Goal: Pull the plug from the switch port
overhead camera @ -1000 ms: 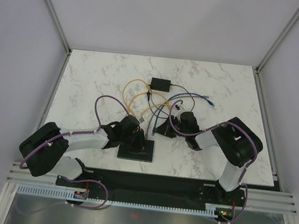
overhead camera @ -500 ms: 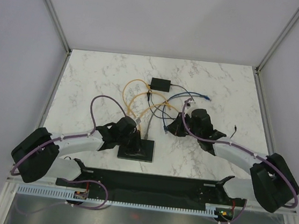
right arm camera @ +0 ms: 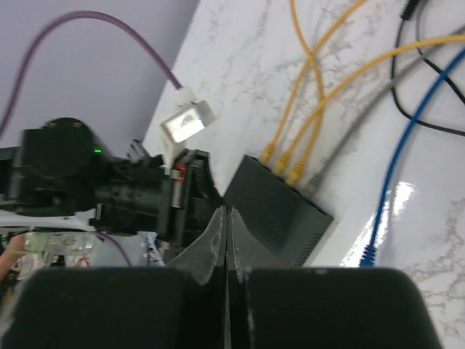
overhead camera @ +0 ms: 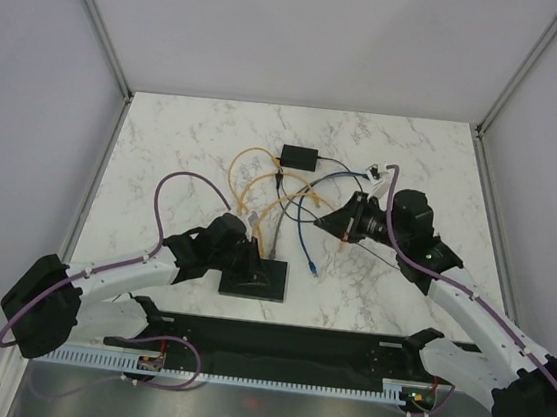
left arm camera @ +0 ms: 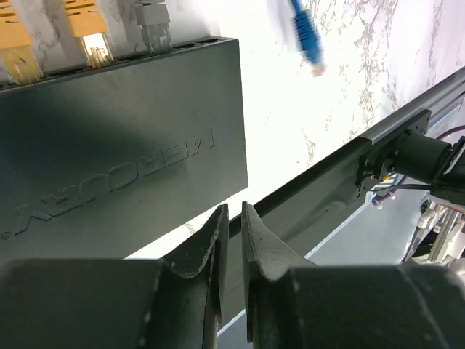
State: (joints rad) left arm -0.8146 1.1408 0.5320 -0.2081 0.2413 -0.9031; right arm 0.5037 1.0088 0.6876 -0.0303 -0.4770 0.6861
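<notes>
1. Marble-patterned white table carries everything, and both arms reach in from its near edge.
2. Flat and black, the switch lies close to that near edge, left of centre, its socket row facing the far side.
3. Over the switch's far-left and middle part hangs the left gripper. Its jaws stand a narrow slit apart with nothing between them, and the tips are above the box.
4. Beyond and to the right of the switch, the right gripper sits above the tangle of leads. Its jaws are pressed together and hold nothing.
5. Farther back on the table sits a small black box, well apart from the switch.
6. Three yellow cables and a grey cable run into the switch's sockets.
7. Curving across the table is the blue cable. Its plug lies out of the sockets, on the marble just right of the switch.
</notes>
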